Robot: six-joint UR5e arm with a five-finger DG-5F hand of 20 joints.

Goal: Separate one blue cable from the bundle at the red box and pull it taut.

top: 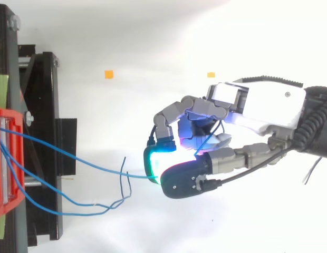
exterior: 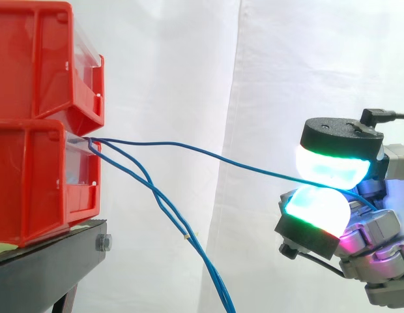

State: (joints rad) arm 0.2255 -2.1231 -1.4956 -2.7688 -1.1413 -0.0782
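Note:
Two stacked red bins (exterior: 39, 124) stand on a black stand at the left. Several thin blue cables come out of the lower bin's front (top: 5, 153). One blue cable (exterior: 208, 153) runs nearly straight, with a slight sag, from the bin to my hand (top: 248, 113) at the right. The hand is shut on that cable, pinching it between two glowing fingertips (exterior: 316, 205). Two other blue cables (exterior: 159, 199) twist round each other and hang down loosely toward the floor.
The black stand (top: 42, 132) carries the bins at the left edge. A white curtain hangs behind. Two small orange markers (top: 108, 74) lie on the white floor in the top view.

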